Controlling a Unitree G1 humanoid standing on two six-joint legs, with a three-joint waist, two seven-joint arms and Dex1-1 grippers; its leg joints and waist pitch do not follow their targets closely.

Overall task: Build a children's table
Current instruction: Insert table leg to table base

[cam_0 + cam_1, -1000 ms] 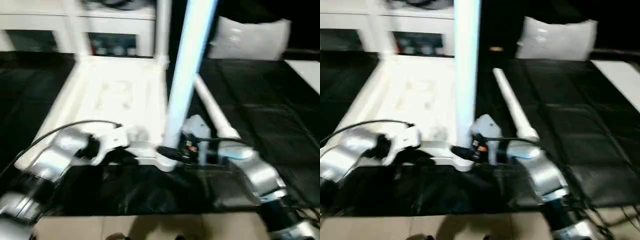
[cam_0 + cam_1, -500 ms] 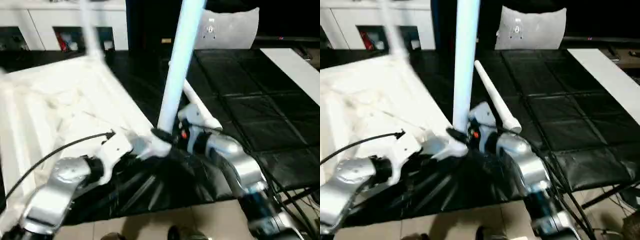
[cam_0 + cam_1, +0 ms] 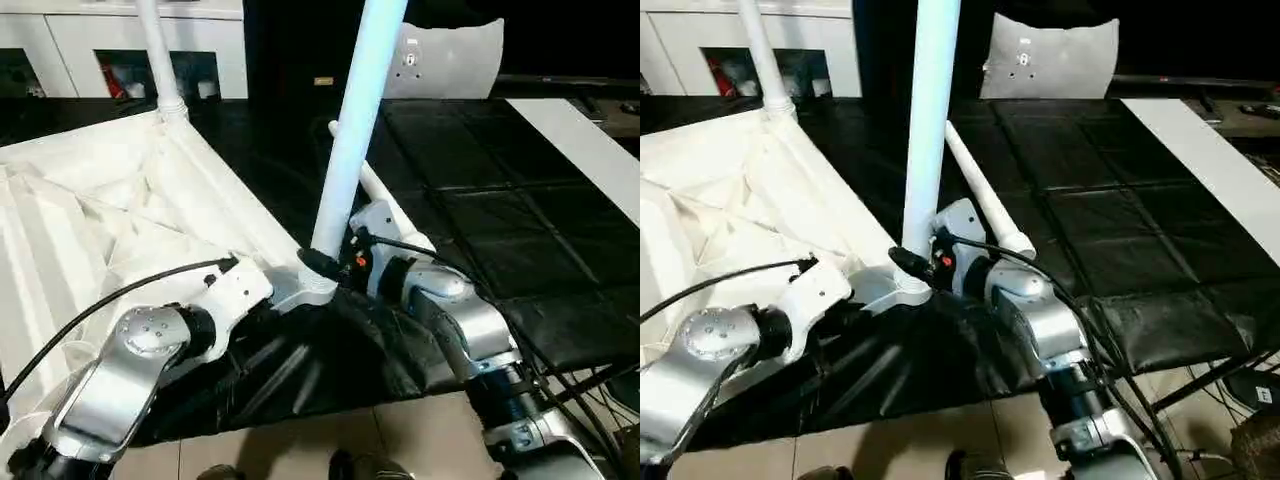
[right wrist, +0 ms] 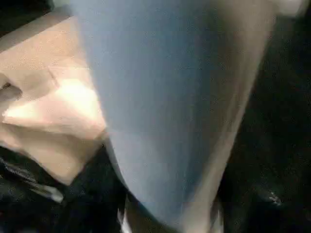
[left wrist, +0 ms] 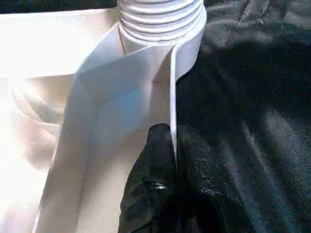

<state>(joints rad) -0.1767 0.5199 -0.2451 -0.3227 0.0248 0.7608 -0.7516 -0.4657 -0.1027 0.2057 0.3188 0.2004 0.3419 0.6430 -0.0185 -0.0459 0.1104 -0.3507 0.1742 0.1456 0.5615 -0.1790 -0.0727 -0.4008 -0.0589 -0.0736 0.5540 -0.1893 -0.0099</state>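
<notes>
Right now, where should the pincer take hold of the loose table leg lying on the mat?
Grip the loose leg mid-shaft from above, pincer fingers across it. It lies flat on the black mat, round and tapered, and the right gripper crowds its near, thick end.

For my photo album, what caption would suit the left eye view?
Right gripper grasps an upright leg at the upturned tabletop corner, left gripper holding its rim.
</notes>
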